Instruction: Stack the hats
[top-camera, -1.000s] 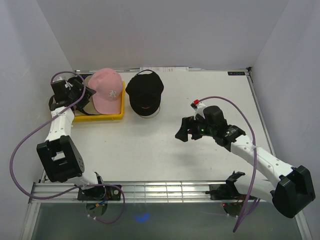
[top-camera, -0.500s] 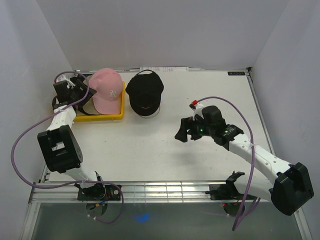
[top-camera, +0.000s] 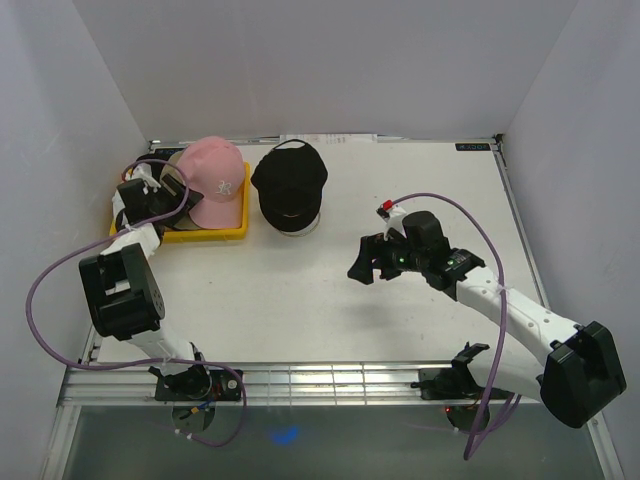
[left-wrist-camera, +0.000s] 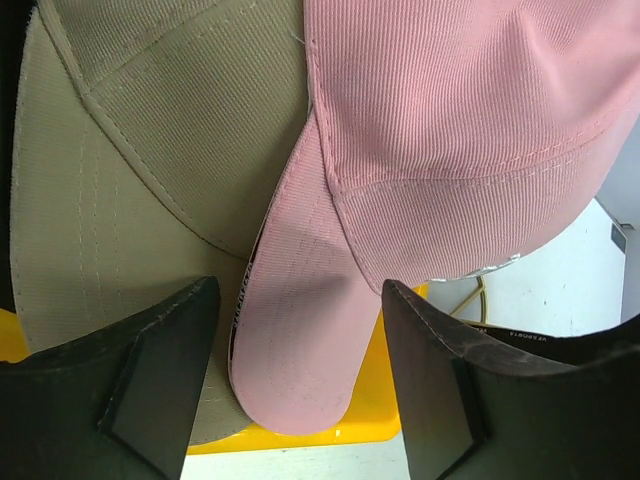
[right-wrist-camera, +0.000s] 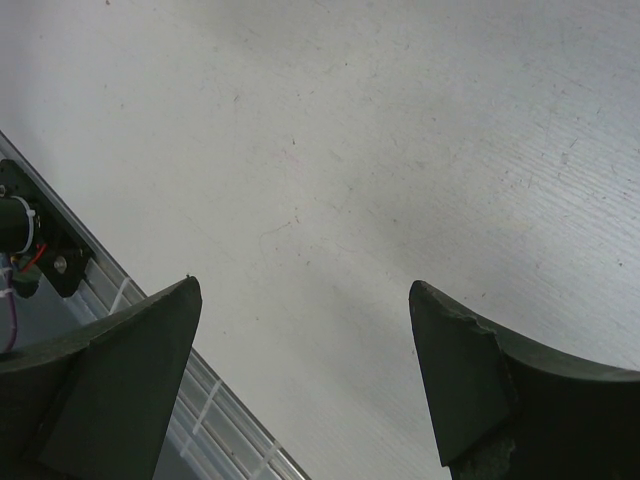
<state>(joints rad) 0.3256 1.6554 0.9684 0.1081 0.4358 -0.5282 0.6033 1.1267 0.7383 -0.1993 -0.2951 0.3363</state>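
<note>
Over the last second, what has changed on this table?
The left end effector shifted slightly nearer along the yellow tray, jaws open about the brim of the pink hat, gripping nothing. That hat, the tan hat, the black hat and the right end effector stayed put.

The top external camera looked down from above and behind the arm bases, taking in the whole surface (top-camera: 330, 290). The left wrist camera sat very close over the pink hat (left-wrist-camera: 450, 130), tan hat (left-wrist-camera: 130, 150) and yellow tray (left-wrist-camera: 372, 405), a corner the top view also covered. The right wrist camera faced bare surface and its near rail (right-wrist-camera: 200, 420) from close above.
</note>
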